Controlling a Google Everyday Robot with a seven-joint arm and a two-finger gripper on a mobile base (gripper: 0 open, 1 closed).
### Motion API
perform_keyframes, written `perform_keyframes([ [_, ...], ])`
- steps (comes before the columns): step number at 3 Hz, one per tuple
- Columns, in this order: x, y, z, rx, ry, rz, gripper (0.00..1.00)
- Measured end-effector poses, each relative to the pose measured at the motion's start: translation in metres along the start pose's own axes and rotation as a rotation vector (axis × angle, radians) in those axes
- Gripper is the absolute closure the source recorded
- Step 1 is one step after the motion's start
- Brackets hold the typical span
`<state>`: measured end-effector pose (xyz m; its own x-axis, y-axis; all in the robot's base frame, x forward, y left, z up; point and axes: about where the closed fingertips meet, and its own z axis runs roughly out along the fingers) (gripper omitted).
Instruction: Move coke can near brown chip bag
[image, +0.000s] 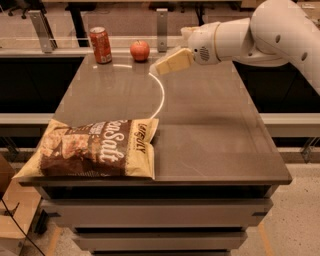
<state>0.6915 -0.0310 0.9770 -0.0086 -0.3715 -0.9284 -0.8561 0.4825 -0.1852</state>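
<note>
The coke can (101, 45), red with a silver top, stands upright at the table's far left corner. The brown chip bag (93, 148) lies flat at the near left edge, "Sea Salt" lettering facing up, far from the can. My gripper (162, 66) reaches in from the right on a white arm and hovers above the far middle of the table, just right of the red apple (140, 50) and well right of the can. It holds nothing.
The red apple sits between the can and the gripper near the far edge. A thin white curved line (161, 95) runs across the grey table top (215, 130). Metal rails and posts (161, 22) stand behind the table.
</note>
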Motion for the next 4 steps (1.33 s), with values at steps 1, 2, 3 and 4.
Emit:
perform_keyframes([
  [1,0.004,-0.005,0.019,0.019,-0.01,0.043,0.0],
  [2,0.001,-0.016,0.058,0.031,-0.035,0.054,0.0],
  [3,-0.007,-0.027,0.103,0.033,-0.074,0.053,0.0],
  [4,-0.015,-0.033,0.147,0.017,-0.106,0.06,0.0],
])
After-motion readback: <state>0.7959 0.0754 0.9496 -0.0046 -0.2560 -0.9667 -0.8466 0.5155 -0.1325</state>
